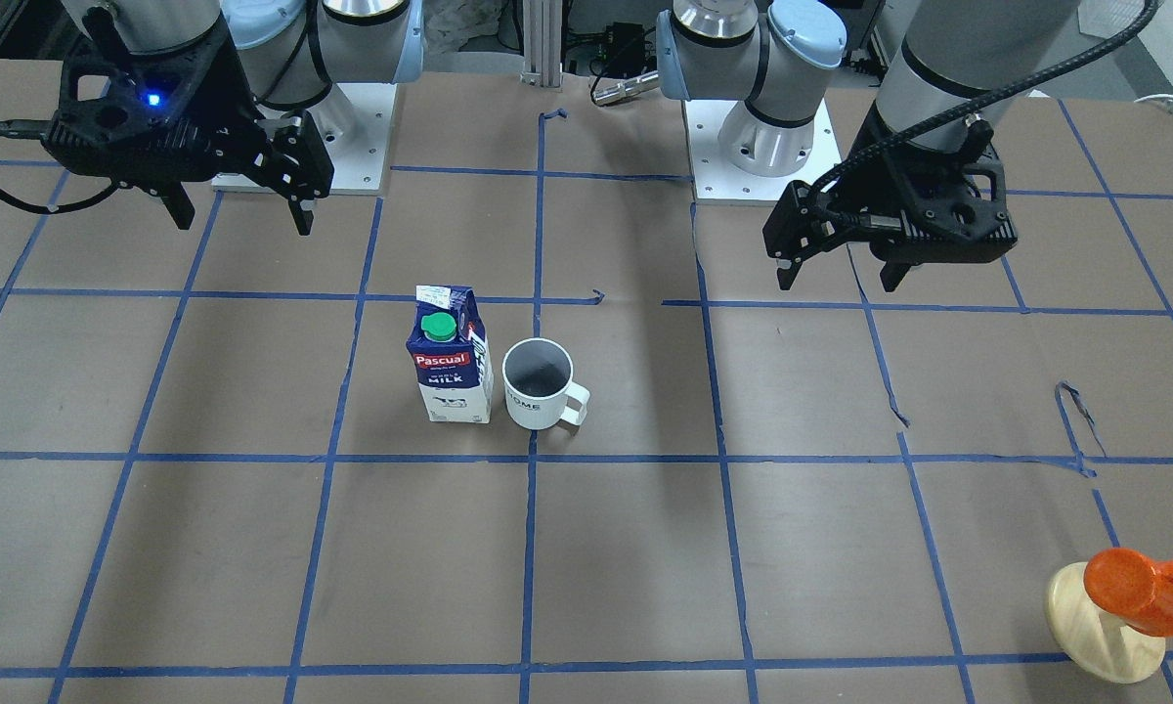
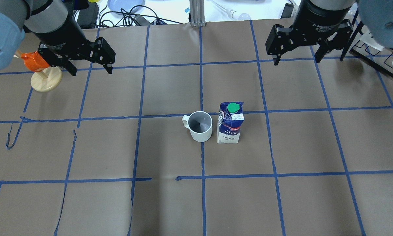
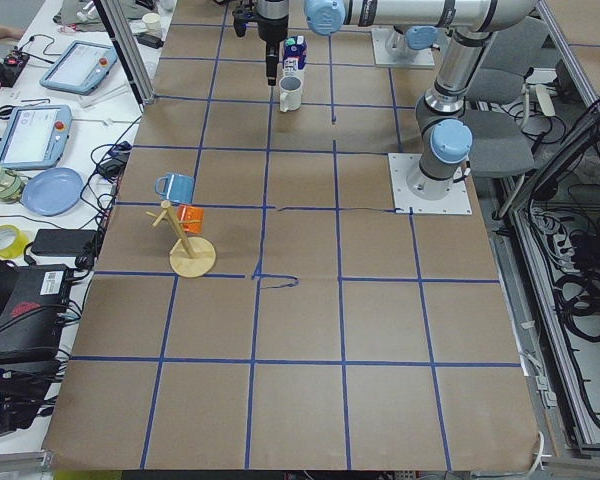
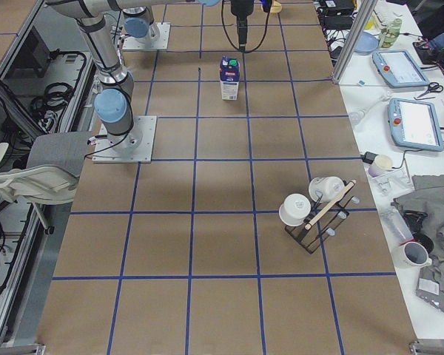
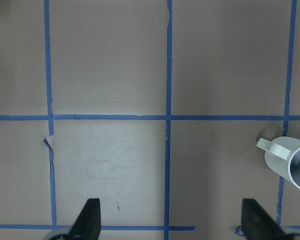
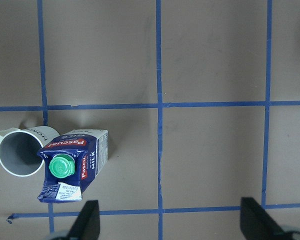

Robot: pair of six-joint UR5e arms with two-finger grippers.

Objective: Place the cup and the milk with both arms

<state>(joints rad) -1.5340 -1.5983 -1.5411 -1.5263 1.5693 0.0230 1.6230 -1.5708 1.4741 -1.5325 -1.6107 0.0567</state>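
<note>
The white cup (image 1: pixel 538 384) stands upright mid-table, its handle pointing away from the milk (image 1: pixel 450 357), which stands upright close beside it, apart from it. Both show from overhead: the cup (image 2: pixel 200 126), the milk (image 2: pixel 230 124). My left gripper (image 2: pixel 91 71) is open and empty, raised well off to the cup's side; its wrist view catches the cup (image 5: pixel 290 162) at the right edge. My right gripper (image 2: pixel 296 61) is open and empty, raised off to the milk's side; its wrist view shows the milk (image 6: pixel 72 165) and cup (image 6: pixel 17 150) at lower left.
An orange cup on a pale wooden stand (image 2: pixel 36 62) sits well away from my left gripper, near the table's far left. A rack with white mugs (image 4: pixel 318 211) stands at the table's right end. Blue tape lines grid the brown table (image 2: pixel 170 203).
</note>
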